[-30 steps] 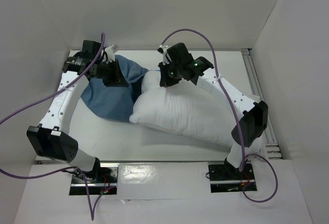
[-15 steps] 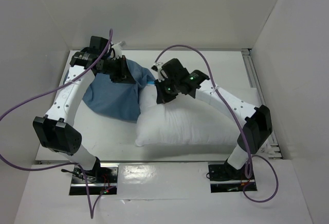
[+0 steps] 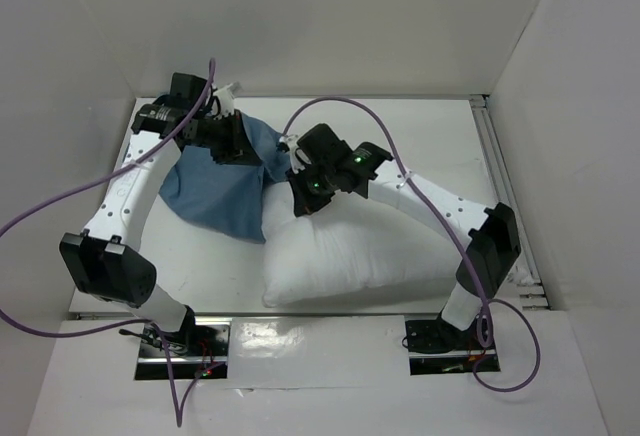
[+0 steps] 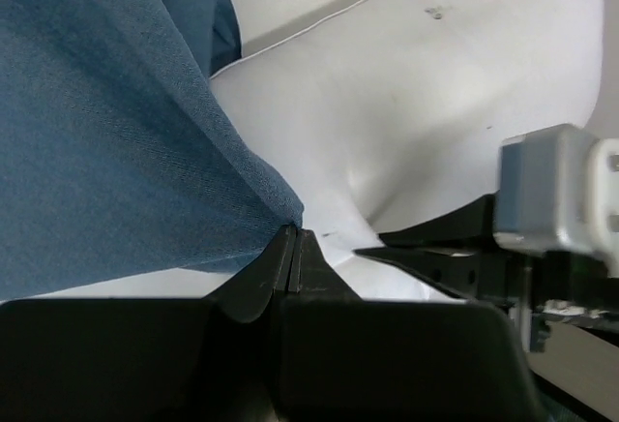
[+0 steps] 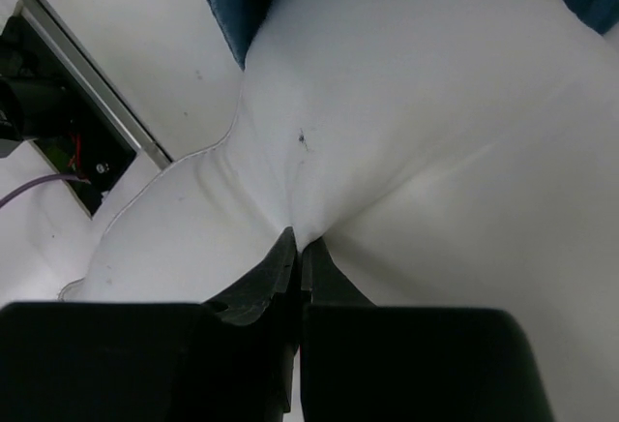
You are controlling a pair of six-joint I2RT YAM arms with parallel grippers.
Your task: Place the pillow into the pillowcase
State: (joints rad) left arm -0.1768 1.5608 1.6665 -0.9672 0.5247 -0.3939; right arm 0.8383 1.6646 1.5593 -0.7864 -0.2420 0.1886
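At the far left, the left hand (image 4: 293, 238) is closed on a fold of the pillowcase (image 3: 225, 191), its two fingers pressed together with the blue cloth caught between them. The cloth hangs down from that pinch. The likely reason is to lift one edge of the case off the surface (image 3: 205, 268) so the mouth stands open and does not lie flat. The rest of the case sags in wrinkles on the far left part of the surface, below and near the hand.

Just right of it lies the pillow (image 3: 350, 251), plump and white. It stretches from the middle of the surface toward the near right. Its far left end meets the blue cloth, and the left wrist view shows the raised cloth hanging just over white fabric. Most of the pillow is plainly outside the case. Whether the tip has gone in under the edge cannot be told.

The right hand (image 5: 298, 243) is clamped on a bunch of the pillow's cover near that far left end, and the fabric puckers into its closed fingers. Gripping close to the leading end gives it control of the part that must enter first, so it looks placed to steer that end leftward into the held-up opening.
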